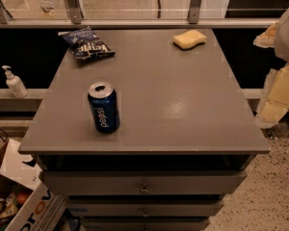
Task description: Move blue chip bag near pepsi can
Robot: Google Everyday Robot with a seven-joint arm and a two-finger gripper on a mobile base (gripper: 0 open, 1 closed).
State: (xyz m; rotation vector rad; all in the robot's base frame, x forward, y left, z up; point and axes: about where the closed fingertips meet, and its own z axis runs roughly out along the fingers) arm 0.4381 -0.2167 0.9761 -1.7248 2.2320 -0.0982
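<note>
- blue chip bag point(88, 44): lies flat, upper left of frame, far corner of worktop point(183, 95).
- pepsi can point(104, 107): upright, lower left, well apart from bag.
- pincer point(278, 93): right edge, off the worktop; released.

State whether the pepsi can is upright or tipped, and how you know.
Upright: the can stands on its base, silver top up. The gripper is right of the table.

We're looking down on a grey drawer cabinet point(183, 105), its top catching a soft glare, speckled floor point(274, 196) at right, a cardboard box point(36, 208) lower left, metal railing posts point(73, 4) behind.
</note>
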